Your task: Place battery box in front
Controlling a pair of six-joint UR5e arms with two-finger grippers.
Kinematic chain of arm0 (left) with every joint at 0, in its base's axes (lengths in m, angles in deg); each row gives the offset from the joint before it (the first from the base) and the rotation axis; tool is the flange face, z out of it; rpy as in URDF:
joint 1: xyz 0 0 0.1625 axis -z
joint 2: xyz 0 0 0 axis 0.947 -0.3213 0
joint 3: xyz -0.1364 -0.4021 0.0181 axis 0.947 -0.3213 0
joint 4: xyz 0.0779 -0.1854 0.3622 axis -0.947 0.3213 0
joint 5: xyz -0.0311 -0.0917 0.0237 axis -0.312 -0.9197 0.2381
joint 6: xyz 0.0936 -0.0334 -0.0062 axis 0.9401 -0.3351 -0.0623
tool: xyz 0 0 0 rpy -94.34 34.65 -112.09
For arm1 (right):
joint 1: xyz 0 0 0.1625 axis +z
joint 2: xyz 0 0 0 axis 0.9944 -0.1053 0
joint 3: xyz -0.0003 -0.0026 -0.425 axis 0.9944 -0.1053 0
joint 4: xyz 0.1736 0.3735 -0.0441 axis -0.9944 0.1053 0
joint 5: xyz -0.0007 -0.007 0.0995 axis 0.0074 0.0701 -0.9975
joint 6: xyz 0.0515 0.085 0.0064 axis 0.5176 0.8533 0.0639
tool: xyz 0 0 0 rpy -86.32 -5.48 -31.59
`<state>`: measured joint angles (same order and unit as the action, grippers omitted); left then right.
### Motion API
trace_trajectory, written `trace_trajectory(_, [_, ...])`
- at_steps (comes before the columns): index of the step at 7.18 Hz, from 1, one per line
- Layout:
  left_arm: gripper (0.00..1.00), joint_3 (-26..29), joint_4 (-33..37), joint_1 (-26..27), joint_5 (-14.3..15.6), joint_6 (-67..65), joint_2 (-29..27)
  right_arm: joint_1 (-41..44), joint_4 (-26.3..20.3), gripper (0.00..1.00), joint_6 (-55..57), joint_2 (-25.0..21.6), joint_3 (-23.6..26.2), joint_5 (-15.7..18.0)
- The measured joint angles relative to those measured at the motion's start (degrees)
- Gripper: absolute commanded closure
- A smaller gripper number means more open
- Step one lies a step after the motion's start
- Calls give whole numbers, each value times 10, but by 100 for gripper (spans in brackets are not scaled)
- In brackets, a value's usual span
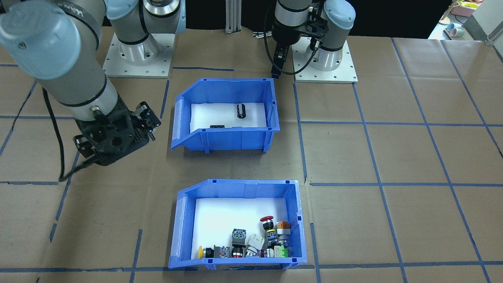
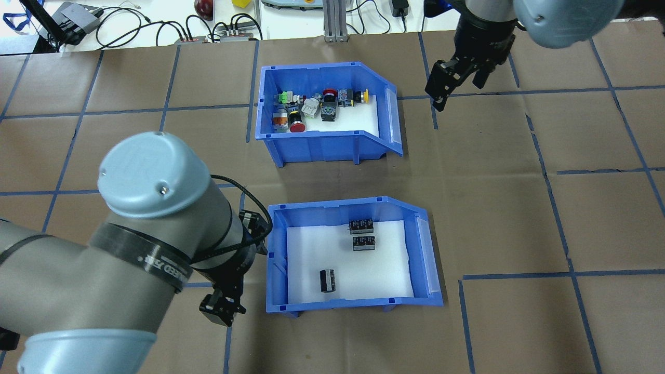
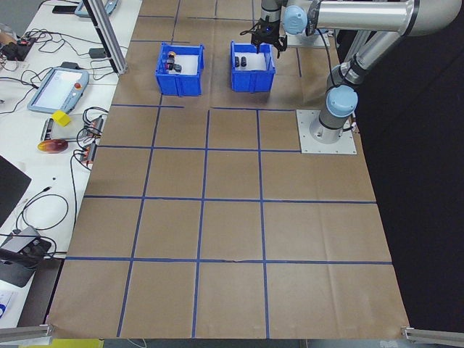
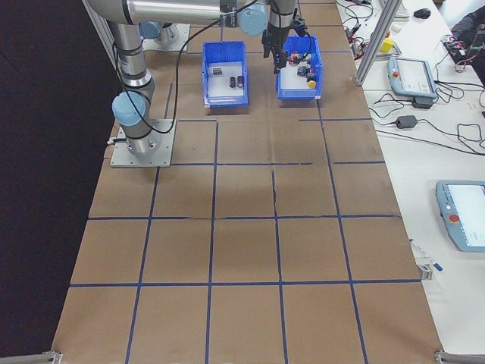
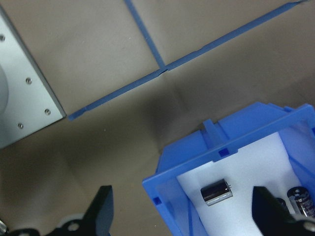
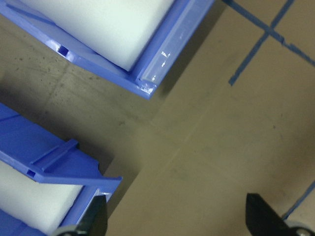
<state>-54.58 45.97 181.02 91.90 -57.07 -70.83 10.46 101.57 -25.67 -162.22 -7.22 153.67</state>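
While both arms hang clear of the bins, nothing on the desk (image 2: 519, 208) is gripped. 2 blue bins sit one behind the other along the middle line: the battery box (image 2: 353, 254), white-lined and holding 3 dark cells (image 2: 327, 280), lies nearer the robot, and the bin of push-buttons (image 2: 324, 117) lies farther out, toward the operators' side.

The left gripper (image 2: 223, 306) hangs high just beside the battery box's closed back wall, apart from it; its fingers stand wide apart with nothing between them, and its wrist view looks down over that wall's corner, which I read as lining up for a hold or a push on the rim. The right gripper (image 2: 441, 88) hovers beyond the open-front side of the button bin, fingers also spread and empty, near neither bin's wall.

Swapping the order looks like the job, and it seems not yet begun. Open brown paper lies well clear on either side of both bins, so there is room to carry the battery box around. Between the 2 bins the gap is narrow, and the sloped front lips are the edges likeliest to catch.
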Motion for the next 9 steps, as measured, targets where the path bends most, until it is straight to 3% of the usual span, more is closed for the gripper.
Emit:
trace_trajectory(3, [1, -90, -179, 82, -6, -213, -28, 78, 2, 0, -149, 91, -98, 5])
trace_trajectory(5, [1, -112, -251, 121, -4, -272, -55, 121, 19, 0, -256, 117, -114, 4])
trace_trajectory(7, [2, -114, -283, 135, -3, -283, -79, 171, 68, 0, -285, 145, -116, 6])
trace_trajectory(8, [16, -115, -302, 143, -4, -286, -98, 190, 81, 0, -285, 157, -116, 6])
trace_trajectory(9, [46, -115, -335, 153, -3, -290, -124, 201, 86, 0, -284, 165, -116, 6])
